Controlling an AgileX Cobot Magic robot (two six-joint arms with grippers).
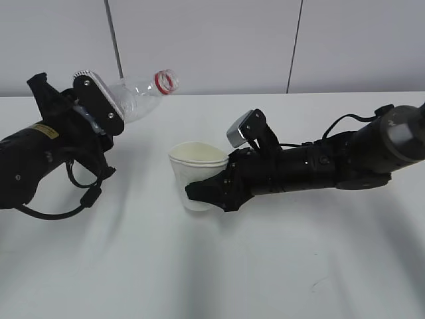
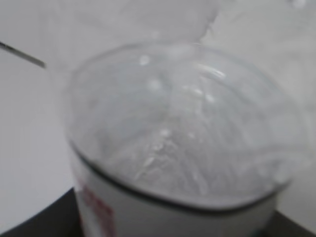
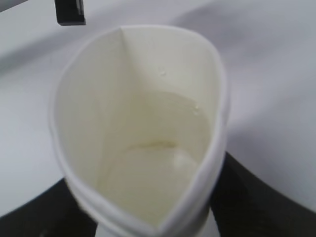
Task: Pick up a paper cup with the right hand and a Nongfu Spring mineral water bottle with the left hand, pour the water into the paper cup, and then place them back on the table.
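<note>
The Nongfu Spring mineral water bottle (image 1: pixel 136 96) is held above the white worktop (image 1: pixel 212 266) by the left tool (image 1: pixel 99 106), which is clamped on the bottle's lower body; the neck with its red ring is tilted slightly upward and points right, toward the paper cup (image 1: pixel 196 174) but well apart from it. Most of the label is hidden behind the black pad in the exterior view, and in the left wrist view only a blurred clear shoulder of the bottle (image 2: pixel 177 128) and a strip of red-and-white label are seen; the level of any water inside cannot be made out. The paper cup is gripped by the right tool (image 1: pixel 212 189), whose jaws are closed on the cup wall, so that the rim is squeezed into a pointed oval (image 3: pixel 143 128). Whether the cup's base touches the worktop cannot be told. A pale, glossy patch at the cup's bottom is seen, possibly water.
</note>
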